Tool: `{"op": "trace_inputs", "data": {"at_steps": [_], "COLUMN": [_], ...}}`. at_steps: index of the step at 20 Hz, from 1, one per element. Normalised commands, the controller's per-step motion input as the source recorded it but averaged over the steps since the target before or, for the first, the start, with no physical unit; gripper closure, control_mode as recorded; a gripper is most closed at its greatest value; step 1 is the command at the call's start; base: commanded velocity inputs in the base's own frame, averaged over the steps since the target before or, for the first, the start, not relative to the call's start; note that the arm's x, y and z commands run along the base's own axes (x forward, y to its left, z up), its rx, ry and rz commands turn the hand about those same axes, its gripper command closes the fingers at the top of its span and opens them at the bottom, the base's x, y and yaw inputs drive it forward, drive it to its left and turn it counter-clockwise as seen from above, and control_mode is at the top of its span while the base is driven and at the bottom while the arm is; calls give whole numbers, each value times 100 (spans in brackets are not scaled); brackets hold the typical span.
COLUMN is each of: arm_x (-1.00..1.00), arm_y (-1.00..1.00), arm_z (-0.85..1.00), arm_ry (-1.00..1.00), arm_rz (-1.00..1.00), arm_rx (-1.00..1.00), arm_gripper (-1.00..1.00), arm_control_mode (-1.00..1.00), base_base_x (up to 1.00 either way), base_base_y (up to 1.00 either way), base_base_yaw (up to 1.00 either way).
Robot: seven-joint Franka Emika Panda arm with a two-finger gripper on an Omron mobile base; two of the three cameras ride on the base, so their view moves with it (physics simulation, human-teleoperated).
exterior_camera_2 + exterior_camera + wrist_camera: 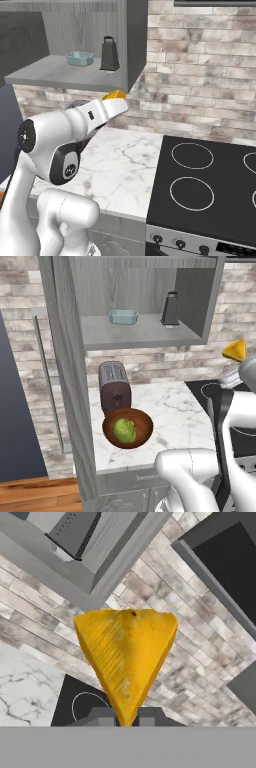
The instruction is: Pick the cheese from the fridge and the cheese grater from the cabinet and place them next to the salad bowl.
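Marble counter (170, 411) lay below a brick wall (200, 65). Gripper (125, 718) pinched a rough, yellow-orange triangular cheese (125, 657) wedge.

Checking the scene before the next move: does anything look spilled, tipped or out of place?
Nothing stands out. The cheese is pinched in the gripper, the grater stands upright in the open cabinet, and the bowl sits level beside the toaster.

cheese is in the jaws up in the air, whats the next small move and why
Probably lower the cheese left toward the bare marble counter beside the salad bowl: the wedge is clamped high near the stove, and the cheese grater sits in the cabinet.
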Motion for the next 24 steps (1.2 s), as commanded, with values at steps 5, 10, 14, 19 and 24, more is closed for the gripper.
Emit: {"op": "trace_inputs", "data": {"at_steps": [5, 10, 14, 19, 24], "arm_x": [0, 0, 0, -11, -1], "arm_y": [8, 0, 0, 0, 12], "arm_z": [0, 0, 0, -12, -36], "arm_ry": [25, 18, 17, 8, 0], "arm_rz": [0, 2, 2, 3, 1], "arm_rx": [0, 0, 0, 0, 0], "arm_gripper": [100, 100, 100, 100, 100], "arm_control_mode": [-100, -100, -100, -100, -100], "base_base_x": [0, 0, 0, 0, 0], "base_base_y": [0, 0, 0, 0, 0], "base_base_yaw": [0, 0, 0, 0, 0]}}
